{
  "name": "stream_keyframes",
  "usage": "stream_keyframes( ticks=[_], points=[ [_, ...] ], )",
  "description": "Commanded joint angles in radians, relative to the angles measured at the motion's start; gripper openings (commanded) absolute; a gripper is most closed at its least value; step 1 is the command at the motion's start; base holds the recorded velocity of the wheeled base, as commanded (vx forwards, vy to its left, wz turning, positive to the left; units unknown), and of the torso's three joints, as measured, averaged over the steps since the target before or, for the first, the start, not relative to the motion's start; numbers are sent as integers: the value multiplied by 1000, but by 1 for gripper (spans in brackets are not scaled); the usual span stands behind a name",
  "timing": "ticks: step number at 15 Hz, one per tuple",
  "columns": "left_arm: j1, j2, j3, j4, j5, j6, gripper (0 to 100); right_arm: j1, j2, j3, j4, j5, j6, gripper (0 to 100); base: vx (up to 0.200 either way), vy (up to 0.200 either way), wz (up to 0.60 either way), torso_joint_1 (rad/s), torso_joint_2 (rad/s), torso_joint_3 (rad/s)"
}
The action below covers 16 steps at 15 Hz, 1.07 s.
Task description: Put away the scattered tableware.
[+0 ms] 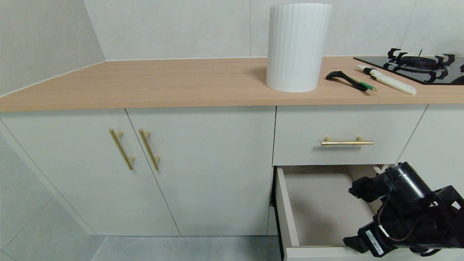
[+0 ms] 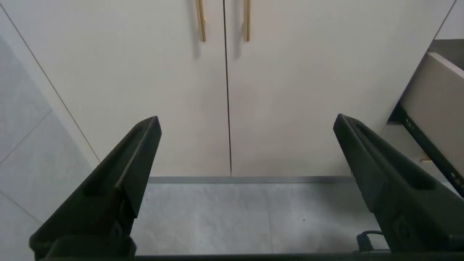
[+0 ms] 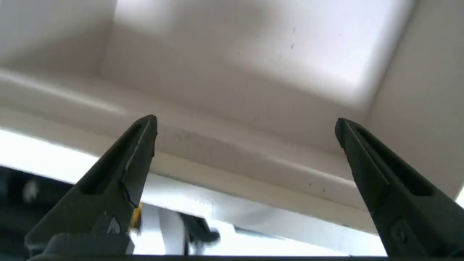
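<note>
Head view: right pincer (image 1: pixel 357 216) spread wide above the drawer (image 1: pixel 286 212).

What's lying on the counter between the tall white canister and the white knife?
In the head view, a black-handled utensil with a green tip lies on the counter, apart from both the canister and the knife.

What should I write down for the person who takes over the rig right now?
Left gripper open, empty, low before the cabinet doors.
Right gripper open, empty, at the front of the open lower drawer.
White knife and black-handled utensil lie on the countertop, right of the white ribbed container.
Done: drawer open.
Left: likely both pieces into the drawer.
</note>
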Motion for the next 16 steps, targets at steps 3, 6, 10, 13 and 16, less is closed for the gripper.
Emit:
stream_keyframes(
  ticks=[3, 6, 10, 13, 16],
  points=[
    [0, 1, 0, 0, 0, 0, 100, 33, -33, -2, 124, -2, -49, 100, 0, 0, 0, 0, 0, 0],
    [0, 1, 0, 0, 0, 0, 100, 46, -35, -5, 166, -2, -51, 100, 0, 0, 0, 0, 0, 0],
    [0, 1, 0, 0, 0, 0, 100, 60, -35, -5, 212, -2, -88, 100, 0, 0, 0, 0, 0, 0],
    [0, 1, 0, 0, 0, 0, 100, 59, -50, -19, 210, -3, -83, 100, 0, 0, 0, 0, 0, 0],
    [0, 1, 0, 0, 0, 0, 100, 49, -65, -49, 203, -5, -52, 100, 0, 0, 0, 0, 0, 0]
  ],
)
